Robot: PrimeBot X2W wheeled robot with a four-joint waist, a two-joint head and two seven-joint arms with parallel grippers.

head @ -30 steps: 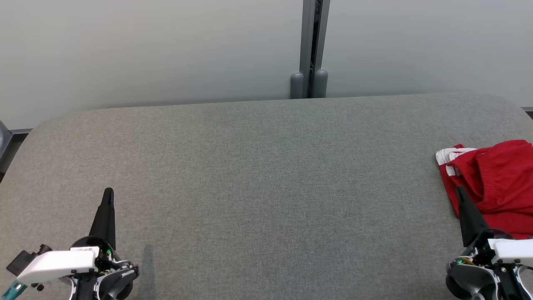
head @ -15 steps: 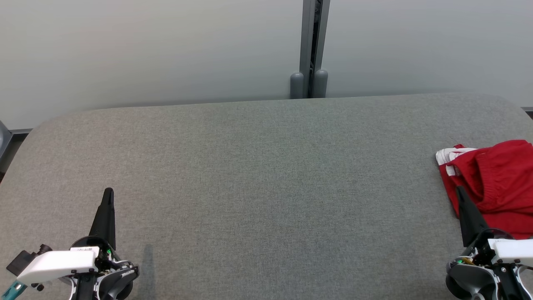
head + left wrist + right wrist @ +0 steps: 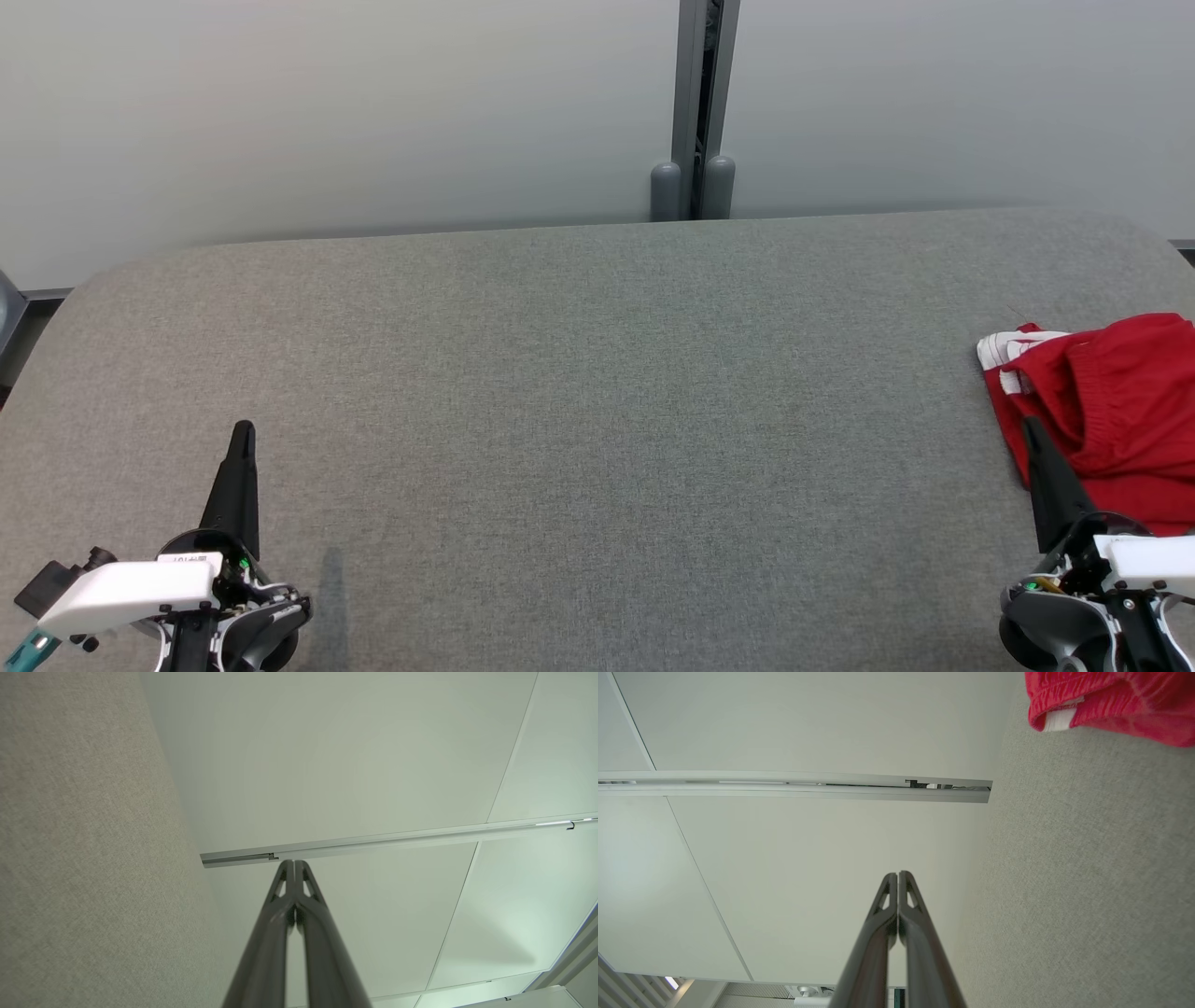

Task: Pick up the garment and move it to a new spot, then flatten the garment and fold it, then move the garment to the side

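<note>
A crumpled red garment (image 3: 1116,411) with white trim lies at the right edge of the grey fabric table (image 3: 597,420); part of it runs out of the head view. Its red edge also shows at the top right of the right wrist view as the garment (image 3: 1120,700). My right gripper (image 3: 1030,427) is shut and empty at the lower right, its tip in front of the garment's near-left edge; whether it touches the cloth I cannot tell. In its own view the right gripper (image 3: 897,874) has its fingers pressed together. My left gripper (image 3: 243,429) is shut and empty at the lower left, seen too as the left gripper (image 3: 293,862).
A pale wall (image 3: 327,112) stands behind the table, with a grey vertical post (image 3: 695,112) at its middle. The table's far corners are rounded. Wide bare grey cloth lies between the two grippers.
</note>
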